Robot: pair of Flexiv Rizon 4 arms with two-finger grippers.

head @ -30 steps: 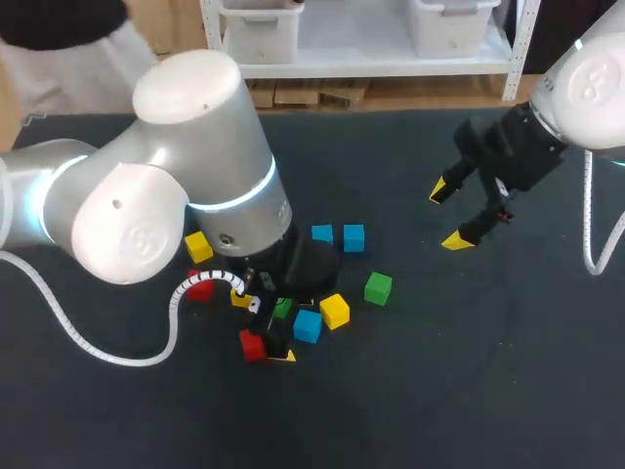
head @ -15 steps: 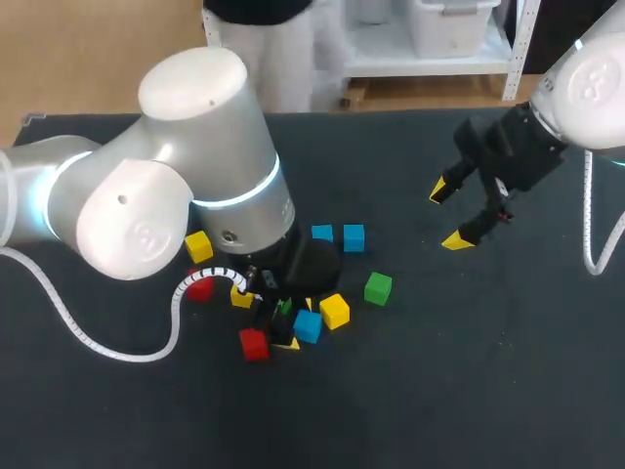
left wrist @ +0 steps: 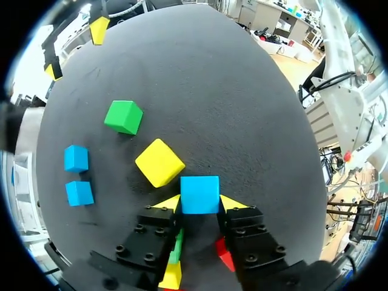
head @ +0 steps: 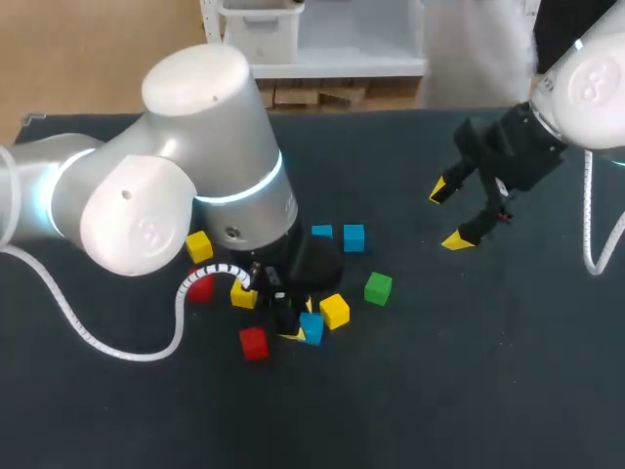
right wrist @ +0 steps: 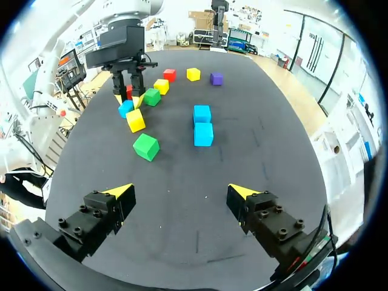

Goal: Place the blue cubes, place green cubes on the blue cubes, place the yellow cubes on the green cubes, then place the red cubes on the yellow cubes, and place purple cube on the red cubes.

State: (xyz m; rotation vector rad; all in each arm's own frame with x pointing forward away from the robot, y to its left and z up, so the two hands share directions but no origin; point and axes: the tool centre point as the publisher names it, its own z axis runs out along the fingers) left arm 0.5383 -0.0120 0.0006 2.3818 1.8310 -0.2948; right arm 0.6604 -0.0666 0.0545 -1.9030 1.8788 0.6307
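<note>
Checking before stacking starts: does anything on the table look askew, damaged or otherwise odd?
Nothing stands out: no damage, nothing toppled. The yellow cube by the left gripper just sits turned relative to the blue cube held between its fingers.

blue cube (left wrist: pixel 199 194) | yellow cube (left wrist: pixel 159 162) | green cube (left wrist: pixel 123 117) | red cube (head: pixel 254 343) | purple cube (right wrist: pixel 216 78) | black table (head: pixel 439 391) | yellow fingertips (right wrist: pixel 120 191)
</note>
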